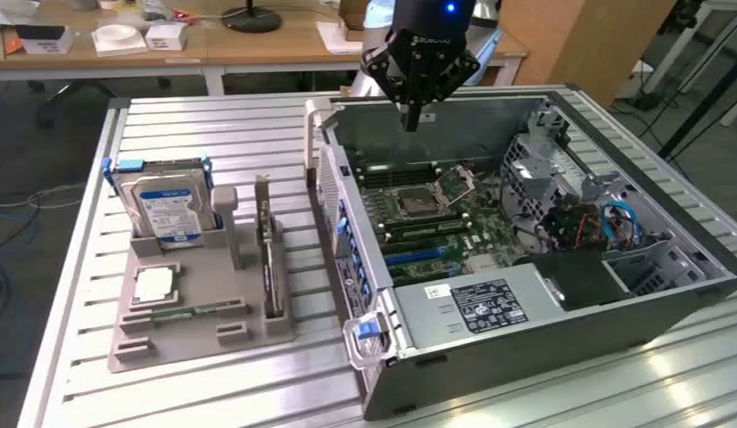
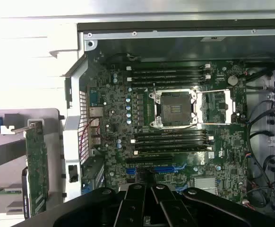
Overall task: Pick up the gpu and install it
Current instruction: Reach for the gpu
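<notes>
My gripper [image 1: 410, 120] has its fingers together, holding nothing. It hangs over the far wall of the open PC case [image 1: 654, 294], above the motherboard [image 2: 175, 137].

The gpu [image 1: 269, 259] is not in hand. It stands on edge in the grey holder [image 1: 184, 343], in the slot along the holder edge nearest the case. The holder sits on the worktop [image 1: 202, 134] towards its edge on the exterior view's left, with the hard drive [image 1: 166, 209] at the holder's far end.

Orientation: the card's long axis runs from the worktop's far edge to its near edge, roughly parallel to the case wall facing it. The silver bracket [image 2: 19, 128] looks to be at the far end, with the board face towards the case.

Step as I read it: reach and pick. To do it well:
- fingers apart before descending
- come straight down over the card's top edge
- pinch across the thin board near mid-length so it doesn't swing
- stay off the bracket and the holder's post
- lift vertically, since the slot will bind if the card tilts
</notes>
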Action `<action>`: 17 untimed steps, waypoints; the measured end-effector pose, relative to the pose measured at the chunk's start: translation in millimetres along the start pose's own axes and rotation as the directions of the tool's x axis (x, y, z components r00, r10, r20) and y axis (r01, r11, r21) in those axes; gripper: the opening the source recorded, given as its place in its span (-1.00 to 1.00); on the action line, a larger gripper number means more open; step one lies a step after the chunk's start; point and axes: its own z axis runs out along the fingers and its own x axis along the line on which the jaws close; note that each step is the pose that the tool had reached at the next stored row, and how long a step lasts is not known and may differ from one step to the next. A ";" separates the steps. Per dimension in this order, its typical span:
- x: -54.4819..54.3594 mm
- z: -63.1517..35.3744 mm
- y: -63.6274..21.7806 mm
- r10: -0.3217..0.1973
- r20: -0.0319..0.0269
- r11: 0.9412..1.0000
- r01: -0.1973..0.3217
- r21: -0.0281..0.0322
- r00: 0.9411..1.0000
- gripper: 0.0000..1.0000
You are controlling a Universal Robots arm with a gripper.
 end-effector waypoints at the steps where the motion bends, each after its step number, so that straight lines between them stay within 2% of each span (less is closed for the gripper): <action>1: 0.0 0.0 0.0 0.000 0.000 1.000 0.000 0.000 1.000 -0.79; 14: 2.9 0.1 -0.2 0.000 0.000 1.000 0.000 0.000 1.000 -0.79; 15: 22.3 1.4 -1.7 -0.002 0.000 1.000 0.002 0.000 1.000 -0.79; 17: 23.7 1.6 -1.8 -0.002 0.000 1.000 0.002 0.000 1.000 -0.79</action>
